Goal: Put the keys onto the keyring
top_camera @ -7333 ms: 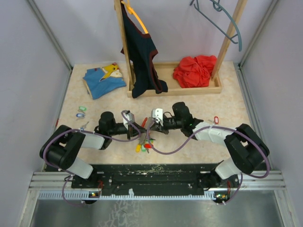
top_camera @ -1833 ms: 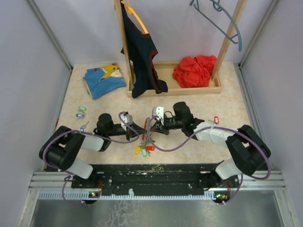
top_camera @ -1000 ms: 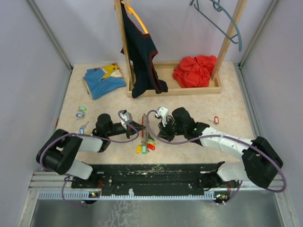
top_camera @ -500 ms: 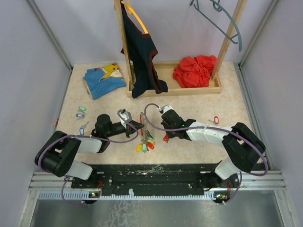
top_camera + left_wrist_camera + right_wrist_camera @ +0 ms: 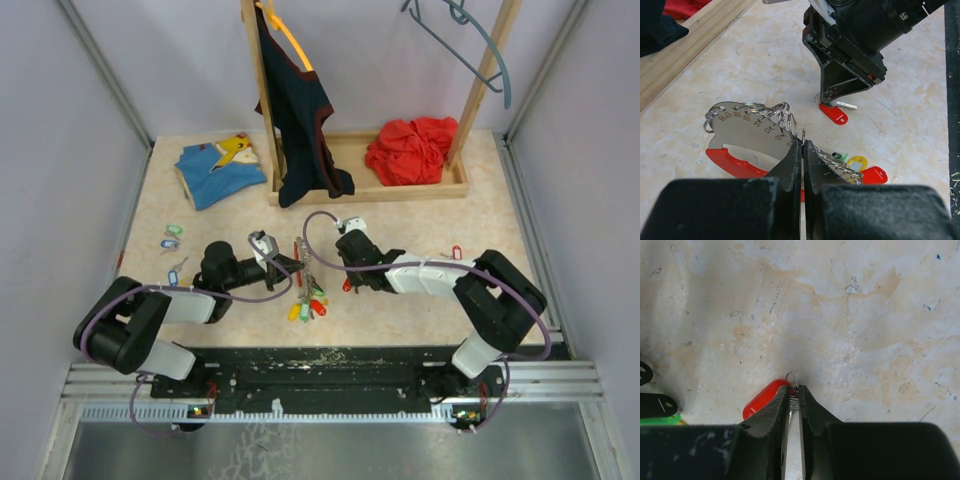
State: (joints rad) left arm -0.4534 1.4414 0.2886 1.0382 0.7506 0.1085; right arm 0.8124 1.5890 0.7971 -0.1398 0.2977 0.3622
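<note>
Numbered keyring plate (image 5: 740, 125) — left wrist and top external

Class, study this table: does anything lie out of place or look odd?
Yes. Loose keys lie scattered by the table's left edge, and a red-tagged key lies alone at the right, all apart from the keyring in the left gripper's shut jaws. A red cloth is crumpled on the rack base.

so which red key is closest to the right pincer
The loose red-tagged key at the tips of the right pincer, beside the keyring bunch; the other loose red one lies far to the right.
</note>
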